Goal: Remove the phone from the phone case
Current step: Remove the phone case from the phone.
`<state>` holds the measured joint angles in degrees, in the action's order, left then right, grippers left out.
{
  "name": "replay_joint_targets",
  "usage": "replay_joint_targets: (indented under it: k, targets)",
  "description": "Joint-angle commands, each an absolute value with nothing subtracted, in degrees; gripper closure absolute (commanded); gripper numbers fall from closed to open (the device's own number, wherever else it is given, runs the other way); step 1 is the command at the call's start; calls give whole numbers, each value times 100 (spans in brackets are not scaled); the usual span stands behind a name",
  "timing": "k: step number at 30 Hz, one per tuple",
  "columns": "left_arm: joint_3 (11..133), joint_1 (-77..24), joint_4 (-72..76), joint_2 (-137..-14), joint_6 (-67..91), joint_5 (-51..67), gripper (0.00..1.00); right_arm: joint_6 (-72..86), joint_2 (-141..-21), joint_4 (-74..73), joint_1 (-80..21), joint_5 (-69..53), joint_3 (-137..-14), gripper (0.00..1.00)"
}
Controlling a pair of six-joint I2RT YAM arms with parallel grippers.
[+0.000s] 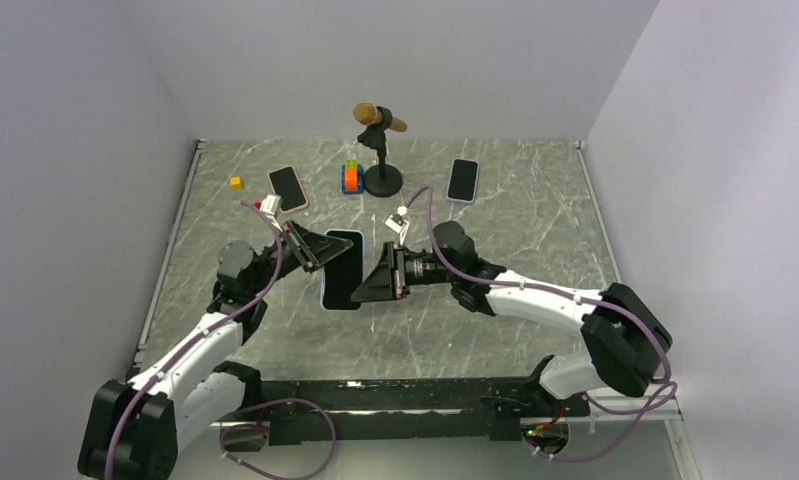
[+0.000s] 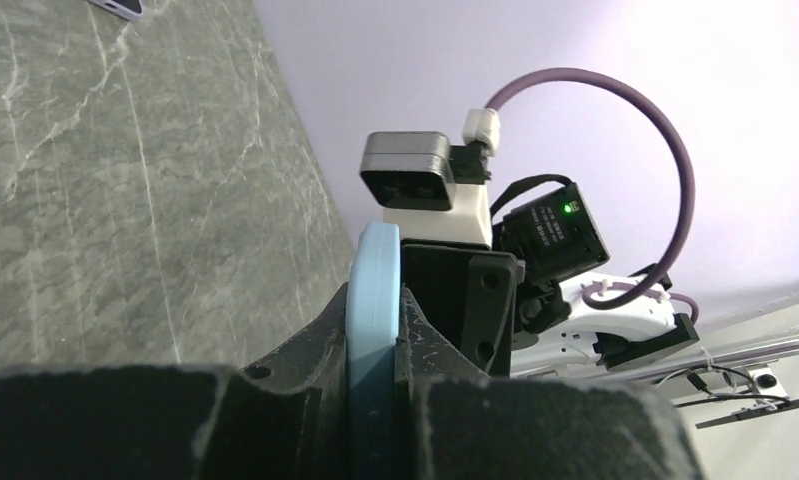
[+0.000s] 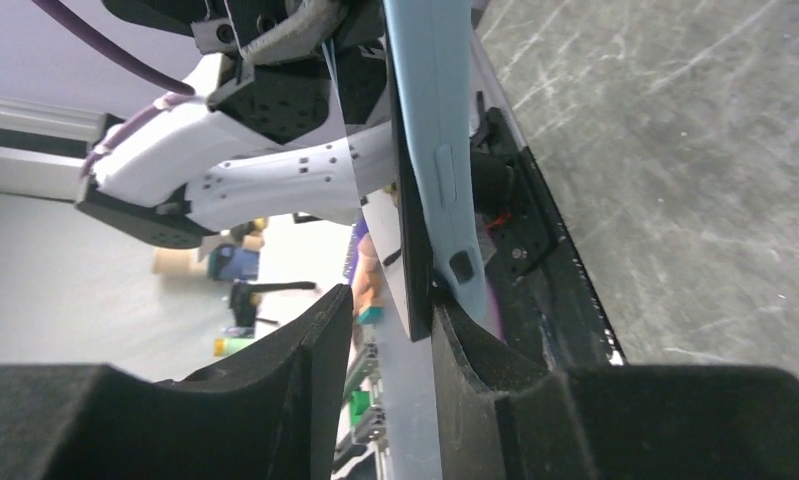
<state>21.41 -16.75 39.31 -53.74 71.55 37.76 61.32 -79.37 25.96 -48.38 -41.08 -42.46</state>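
Phone case (image 2: 375, 320) lower end hidden btwn left jaws, cut off by frame.

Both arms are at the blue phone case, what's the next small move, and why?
Probably close the right gripper on the edge of the phone: the left gripper clamps the case, the phone looks parted from it at that corner, and the right jaws straddle it with a gap.

Hardly any gap between left fingers (image 1: 323, 250) and right fingers (image 1: 375, 282), just the cased phone (image 1: 343, 262). Beyond the fingers toward the back: mic stand (image 1: 380, 165), orange block (image 1: 351, 180), pinkish phone (image 1: 288, 188), pale phone (image 1: 463, 180). Open tabletop (image 1: 425, 340) on their near side.
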Motion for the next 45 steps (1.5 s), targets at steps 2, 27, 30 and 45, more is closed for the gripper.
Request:
replay_joint_targets:
  k: [2, 27, 30, 45]
  targets:
    - [2215, -2148, 4605, -5325, 7655, 3942, 100, 7023, -8367, 4688, -4758, -3969, -4473, 62]
    - [2124, -2338, 3201, -4341, 5668, 3986, 27, 7966, -7678, 5584, -3411, -4913, -3730, 100]
    - [2145, -2338, 3054, -4282, 5460, 3995, 31, 7989, -7614, 5572, -3395, -4948, -3770, 100]
    - [1568, -2338, 4216, -4149, 5884, 4198, 31, 8244, -7538, 5889, -3355, -4984, -3712, 100]
